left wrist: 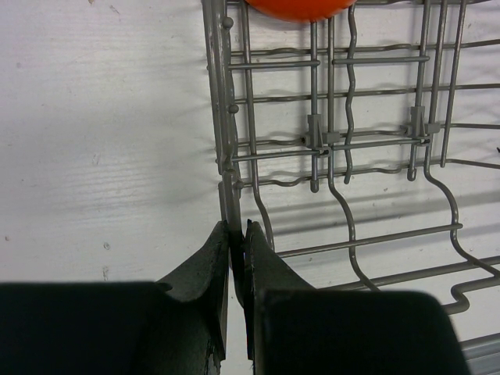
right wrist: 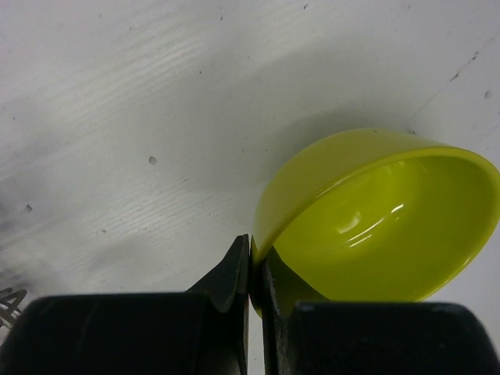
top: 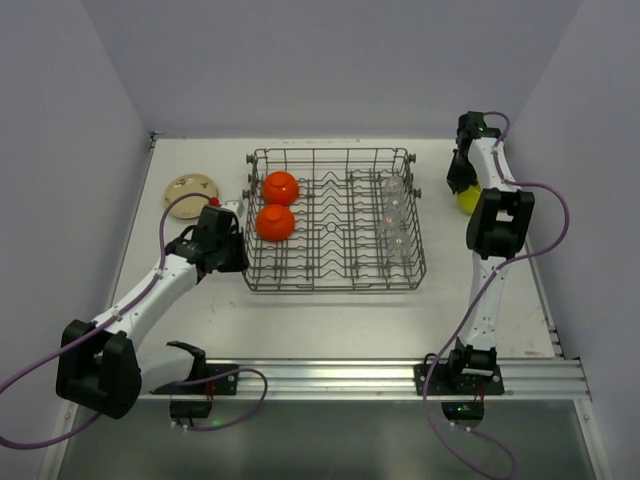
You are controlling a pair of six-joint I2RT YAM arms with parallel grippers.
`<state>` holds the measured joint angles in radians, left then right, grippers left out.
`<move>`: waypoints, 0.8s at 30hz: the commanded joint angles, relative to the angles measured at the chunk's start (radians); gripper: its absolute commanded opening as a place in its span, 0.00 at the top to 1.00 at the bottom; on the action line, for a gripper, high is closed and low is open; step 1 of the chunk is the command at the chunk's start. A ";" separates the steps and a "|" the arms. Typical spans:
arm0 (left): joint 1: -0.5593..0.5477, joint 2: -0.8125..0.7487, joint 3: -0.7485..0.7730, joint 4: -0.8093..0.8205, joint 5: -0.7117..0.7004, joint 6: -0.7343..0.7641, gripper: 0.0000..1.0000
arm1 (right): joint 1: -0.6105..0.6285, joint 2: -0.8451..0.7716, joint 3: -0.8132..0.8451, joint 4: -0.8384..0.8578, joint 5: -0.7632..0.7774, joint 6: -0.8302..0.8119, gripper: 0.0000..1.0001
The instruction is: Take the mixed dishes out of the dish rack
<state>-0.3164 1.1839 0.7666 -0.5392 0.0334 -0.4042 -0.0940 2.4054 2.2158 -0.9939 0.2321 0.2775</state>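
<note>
Lilac walls close in a white worktop [top: 330, 320], and the dish rack [top: 330, 288] sits at its middle, nearer the far edge. It is a grey wire basket, roughly square, with its sides running parallel to the worktop's edges and its rows of tines running near to far.

Two orange bowls [top: 281, 187] [top: 275, 223] lie mouth-down, one behind the other, along the rack's left side. Small clear glasses [top: 393, 215] stand in a line along its right side. A round beige plate [top: 190, 189] with dark marks lies flat near the far left corner, outside the rack.

The left gripper [left wrist: 237, 234] is clenched on the top wire of the rack's left wall, the wire pinched between its dark fingers.

By the right edge, well apart from the rack, the right gripper [right wrist: 251, 246] grasps the yellow-green bowl [right wrist: 375, 219] by its rim. That bowl is glossy, tipped steeply onto its side, its hollow facing the wrist camera. Whether it touches the worktop I cannot tell.
</note>
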 commanded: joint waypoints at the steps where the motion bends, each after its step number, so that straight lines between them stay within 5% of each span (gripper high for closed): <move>1: -0.004 -0.018 0.017 0.039 0.051 0.004 1.00 | -0.001 -0.023 0.012 -0.037 -0.043 -0.023 0.96; 3: -0.004 -0.018 0.019 0.039 0.054 0.005 1.00 | -0.001 -0.037 -0.008 -0.029 -0.037 -0.024 0.88; 5: -0.004 -0.018 0.017 0.038 0.054 0.005 1.00 | 0.000 -0.043 -0.015 -0.028 -0.033 -0.024 0.65; 9: -0.004 -0.013 0.019 0.041 0.056 0.005 1.00 | 0.000 -0.095 -0.013 -0.031 -0.027 -0.017 0.50; 18: -0.004 -0.015 0.019 0.038 0.043 0.001 1.00 | 0.042 -0.397 -0.063 0.021 -0.036 0.020 0.47; 20: -0.004 -0.015 0.019 0.038 0.043 0.001 1.00 | 0.101 -0.527 -0.181 0.081 -0.103 0.028 0.47; 24: -0.004 -0.015 0.022 0.036 0.037 0.001 1.00 | 0.241 -0.774 -0.537 0.462 -0.460 0.127 0.47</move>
<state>-0.3164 1.1843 0.7666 -0.5392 0.0330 -0.4042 0.0357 1.7695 1.8660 -0.7990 0.0570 0.3237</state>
